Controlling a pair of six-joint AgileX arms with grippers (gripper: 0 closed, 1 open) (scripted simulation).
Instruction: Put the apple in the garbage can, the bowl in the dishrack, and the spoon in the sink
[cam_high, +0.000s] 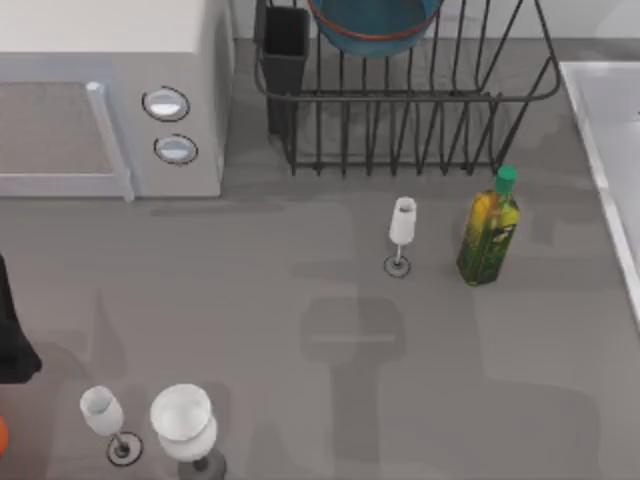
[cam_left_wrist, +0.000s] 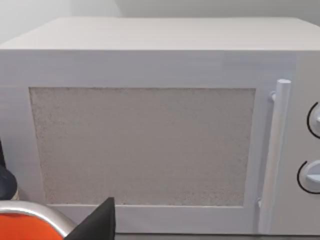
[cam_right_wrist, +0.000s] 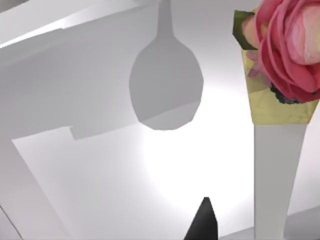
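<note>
The bowl (cam_high: 375, 25), blue inside with a reddish-brown rim, rests in the black wire dishrack (cam_high: 420, 110) at the back of the table. The pale sink (cam_high: 610, 130) lies along the right edge. In the right wrist view the spoon's grey shadow (cam_right_wrist: 166, 85) lies on the sink's white floor (cam_right_wrist: 100, 175), just ahead of a black part of my right gripper (cam_right_wrist: 202, 225). My left arm (cam_high: 10, 345) is at the table's left edge; a black part of my left gripper (cam_left_wrist: 100, 222) faces the microwave. The apple and the garbage can are out of view.
A grey-white microwave (cam_high: 110, 100) fills the back left. Two wine glasses (cam_high: 185, 425) stand at the front left, a third (cam_high: 401, 232) beside an olive oil bottle (cam_high: 490, 230) mid-table. An orange object (cam_left_wrist: 25, 227) sits by my left gripper. The rose-decorated spoon is at the sink.
</note>
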